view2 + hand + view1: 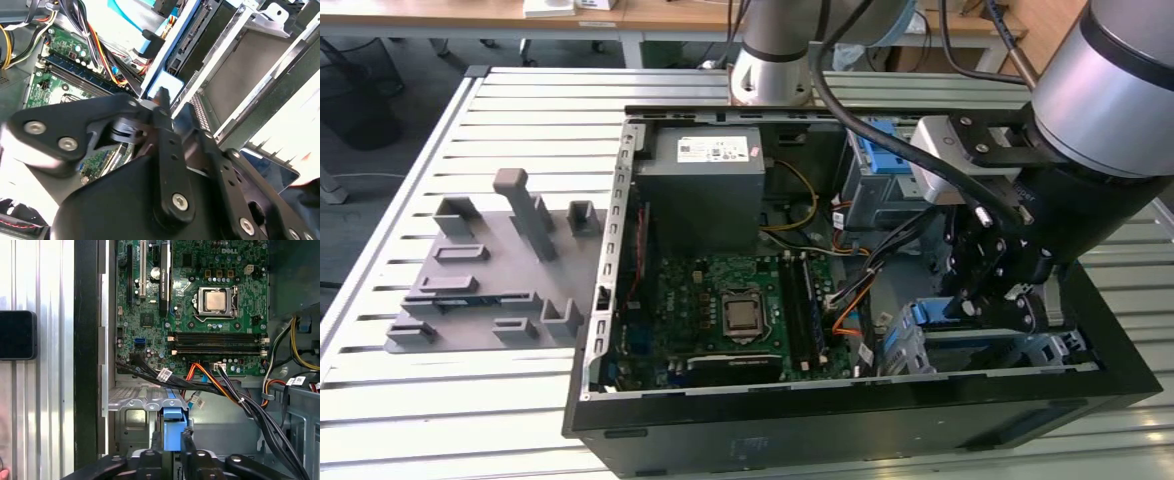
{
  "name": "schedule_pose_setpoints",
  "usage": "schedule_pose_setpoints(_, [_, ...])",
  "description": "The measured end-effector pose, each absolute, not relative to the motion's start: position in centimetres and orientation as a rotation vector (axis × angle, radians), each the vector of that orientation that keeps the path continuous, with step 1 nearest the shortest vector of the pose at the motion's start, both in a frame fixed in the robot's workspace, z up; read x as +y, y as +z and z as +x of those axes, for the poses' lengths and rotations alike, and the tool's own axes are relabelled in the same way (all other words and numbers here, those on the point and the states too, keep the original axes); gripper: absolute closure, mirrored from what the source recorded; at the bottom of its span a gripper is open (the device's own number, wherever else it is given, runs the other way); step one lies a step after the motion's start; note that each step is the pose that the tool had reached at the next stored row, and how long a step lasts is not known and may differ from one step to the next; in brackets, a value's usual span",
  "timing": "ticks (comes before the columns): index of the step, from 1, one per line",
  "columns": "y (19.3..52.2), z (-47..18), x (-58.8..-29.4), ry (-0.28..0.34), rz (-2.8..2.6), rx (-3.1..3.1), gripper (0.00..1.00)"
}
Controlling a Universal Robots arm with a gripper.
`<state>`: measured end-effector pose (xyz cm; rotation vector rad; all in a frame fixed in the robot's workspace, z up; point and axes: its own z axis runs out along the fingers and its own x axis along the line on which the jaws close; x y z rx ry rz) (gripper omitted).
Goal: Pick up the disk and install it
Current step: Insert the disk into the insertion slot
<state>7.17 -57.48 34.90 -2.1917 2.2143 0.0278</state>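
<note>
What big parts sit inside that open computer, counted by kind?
motherboard: 1
power-supply box: 1
disk: 1
Total: 3

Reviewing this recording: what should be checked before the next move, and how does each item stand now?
1. Gripper shut on disk: not yet, still closing on its blue frame.
2. Disk at the cage: ok.
3. Disk fully seated: cannot tell.
4. Cables clear of disk: cannot tell; the bundle runs close by.
5. Case open: ok.
</note>
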Motion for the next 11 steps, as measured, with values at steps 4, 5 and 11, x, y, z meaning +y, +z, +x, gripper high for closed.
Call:
schedule_pose_setpoints(4, [34.89, 7.17, -57.48, 0.028, -2.192, 2.214, 0.81])
schedule_pose_setpoints(5, [34.89, 7.17, -57.48, 0.028, -2.192, 2.214, 0.87])
schedule_pose_setpoints(11, [34.87, 7.17, -57.48, 0.028, -2.192, 2.214, 0.89])
